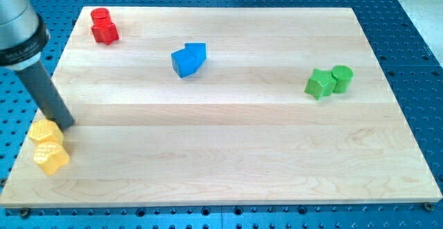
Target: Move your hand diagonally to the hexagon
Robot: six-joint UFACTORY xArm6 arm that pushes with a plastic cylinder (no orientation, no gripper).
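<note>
My rod comes down from the view's top left, and my tip (pixel 66 124) rests on the wooden board at its left edge. Just below and left of the tip sits a yellow hexagon (pixel 44 132), almost touching the rod. A second yellow block (pixel 51 157) lies against the hexagon's lower side; its shape is unclear.
Two red blocks (pixel 104 26) sit together at the board's top left. Two blue blocks (pixel 188 59) touch each other at upper centre. A green star-like block (pixel 318 84) and a green cylinder (pixel 342 78) sit together at the right. The board (pixel 228 139) lies on a blue perforated table.
</note>
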